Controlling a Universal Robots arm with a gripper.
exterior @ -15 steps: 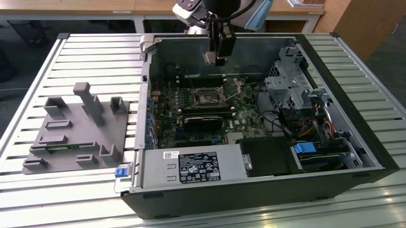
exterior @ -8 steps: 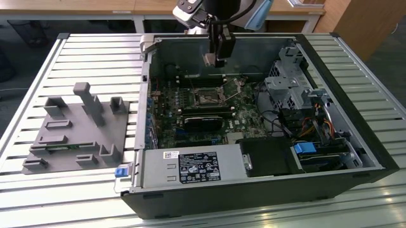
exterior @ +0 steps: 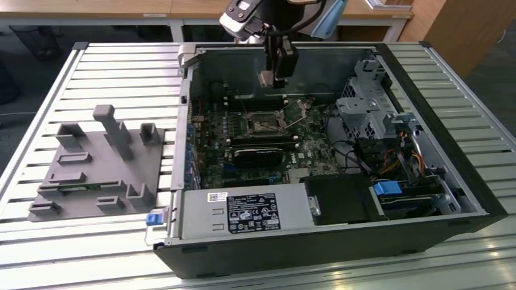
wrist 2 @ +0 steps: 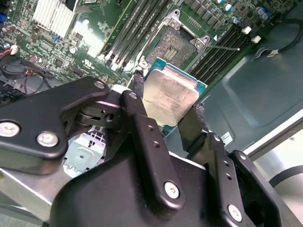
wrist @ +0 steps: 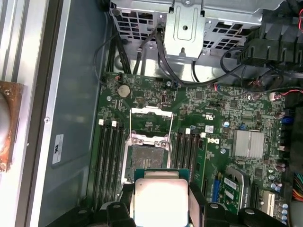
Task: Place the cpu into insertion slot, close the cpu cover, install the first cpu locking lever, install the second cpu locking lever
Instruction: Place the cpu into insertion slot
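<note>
Above the green board (wrist: 208, 101), the black gripper (wrist 2: 169, 103) pinches the flat, shiny square cpu (wrist 2: 173, 92) by two edges. The dark square insertion slot (wrist 2: 176, 46) lies open, apart from it.

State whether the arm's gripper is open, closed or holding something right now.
Gripper: shut on the cpu, held in the air over the board, not yet in the insertion slot.

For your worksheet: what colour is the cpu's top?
The cpu is silvery-tan, clearest in the second wrist view.
</note>
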